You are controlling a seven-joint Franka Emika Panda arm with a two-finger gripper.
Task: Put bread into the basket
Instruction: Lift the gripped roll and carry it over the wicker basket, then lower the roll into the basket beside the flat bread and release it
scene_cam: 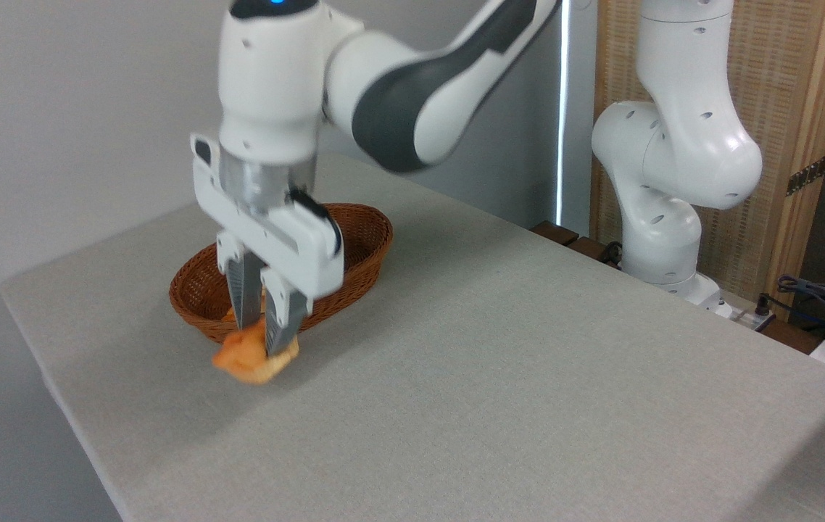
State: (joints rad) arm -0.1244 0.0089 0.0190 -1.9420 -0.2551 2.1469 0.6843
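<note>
With bare table (499,362) lying open to the right, the gripper (265,335) is holding the bread (249,362) in the air in front of the basket's (362,239) near rim.

Fingers (246,293) downward, nearly together

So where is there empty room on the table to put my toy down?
The widest bare stretch of table runs from the wicker basket rightward to the robot base, and forward to the near edge. A thinner strip lies left of the basket. It is crowded where the gripper pinches the orange bun at the basket's near rim.
</note>
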